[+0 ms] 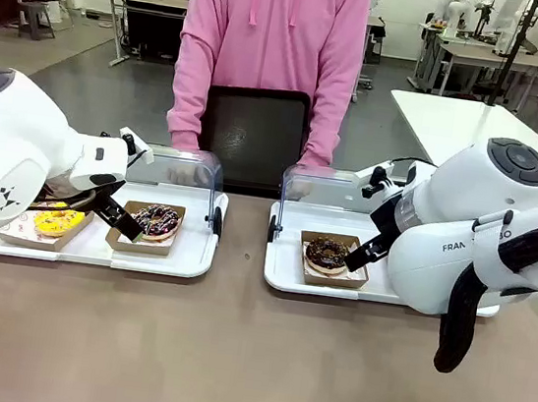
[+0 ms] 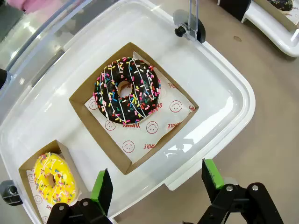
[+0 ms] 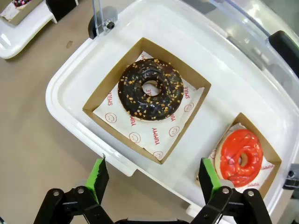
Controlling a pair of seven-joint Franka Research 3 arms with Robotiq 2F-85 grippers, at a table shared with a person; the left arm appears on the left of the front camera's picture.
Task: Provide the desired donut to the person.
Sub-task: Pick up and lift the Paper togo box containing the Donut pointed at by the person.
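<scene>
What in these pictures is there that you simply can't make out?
- Front view: the right arm covers the right tray's right end, hiding the red donut there.
- Left wrist view: the yellow donut's box runs off the bottom edge, behind the left gripper.
- Front view: the person's hands are blurred behind the clear lids; any pointing is unreadable.

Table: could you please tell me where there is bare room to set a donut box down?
The near tabletop in front of both trays is bare. The gap between left tray and right tray is narrow; inside them, donut boxes crowd.
</scene>
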